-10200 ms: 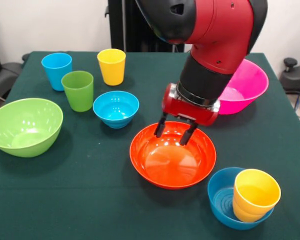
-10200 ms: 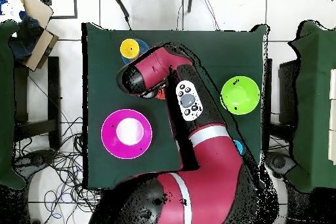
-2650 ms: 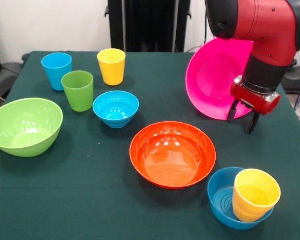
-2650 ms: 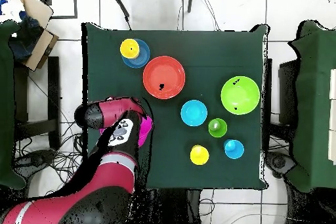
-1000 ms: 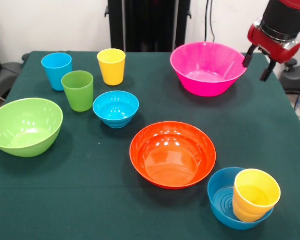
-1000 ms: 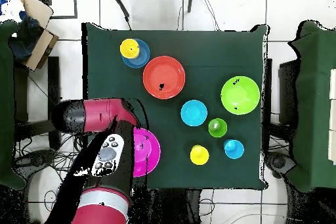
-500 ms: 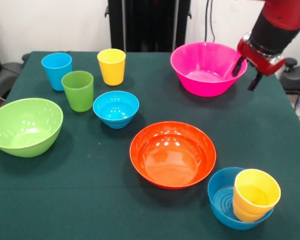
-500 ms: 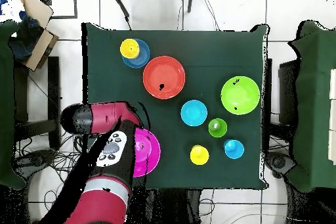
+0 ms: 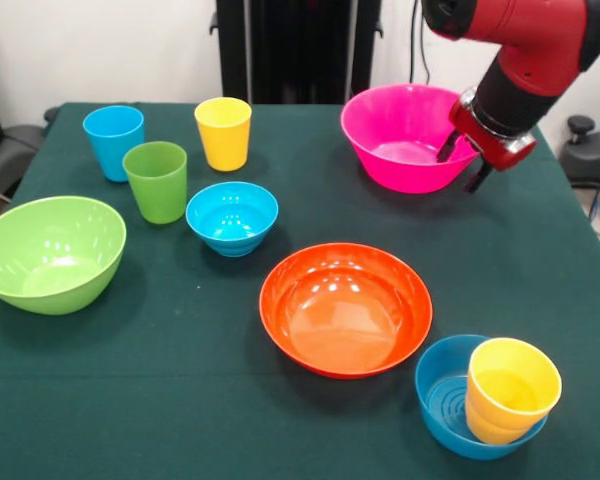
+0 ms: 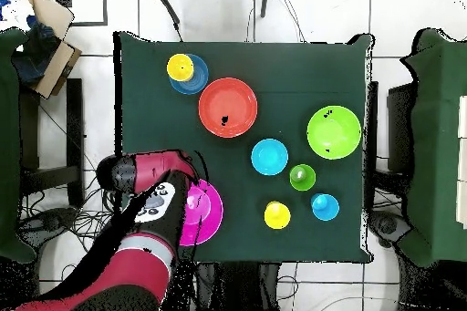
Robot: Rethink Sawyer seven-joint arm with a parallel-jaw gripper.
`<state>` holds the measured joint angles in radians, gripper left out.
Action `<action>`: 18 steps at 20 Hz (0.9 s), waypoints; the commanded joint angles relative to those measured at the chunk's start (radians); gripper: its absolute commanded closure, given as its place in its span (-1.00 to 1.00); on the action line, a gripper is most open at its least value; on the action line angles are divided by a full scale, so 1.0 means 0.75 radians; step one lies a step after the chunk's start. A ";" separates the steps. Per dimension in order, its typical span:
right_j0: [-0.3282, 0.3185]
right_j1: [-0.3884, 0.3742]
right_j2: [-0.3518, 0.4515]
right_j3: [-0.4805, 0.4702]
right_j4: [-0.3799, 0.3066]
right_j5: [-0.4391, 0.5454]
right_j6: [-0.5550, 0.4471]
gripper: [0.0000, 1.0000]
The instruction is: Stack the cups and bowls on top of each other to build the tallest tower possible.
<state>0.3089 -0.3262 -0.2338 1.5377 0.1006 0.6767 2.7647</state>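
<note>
Spread and empty, end effector (image 9: pixel 464 167) straddling the right rim of the upright pink bowl (image 9: pixel 405 130) at the tabletop's (image 9: pixel 180 380) far right. Risks tipping or skating the glossy bowl if closing off-centre on that thin wall.

- Front view looks across the dark green cloth-covered counter (image 9: pixel 180 400), fairly near, angled downward.
- Overhead view looks straight down from high above.
- Both share the whole counter (image 10: pixel 301 79).
</note>
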 commanded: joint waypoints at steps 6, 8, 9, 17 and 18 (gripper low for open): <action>0.012 0.066 0.067 -0.049 -0.054 -0.018 0.025 -1.00; 0.006 0.063 0.074 -0.053 -0.056 -0.015 0.010 -1.00; -0.011 0.056 0.090 -0.045 -0.061 -0.042 -0.015 -1.00; -0.111 -0.008 0.140 -0.136 -0.084 0.002 -0.150 1.00; -0.123 -0.005 0.142 -0.168 -0.092 0.028 -0.169 1.00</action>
<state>0.2673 -0.3180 -0.2304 1.5315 0.0929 0.6773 2.7647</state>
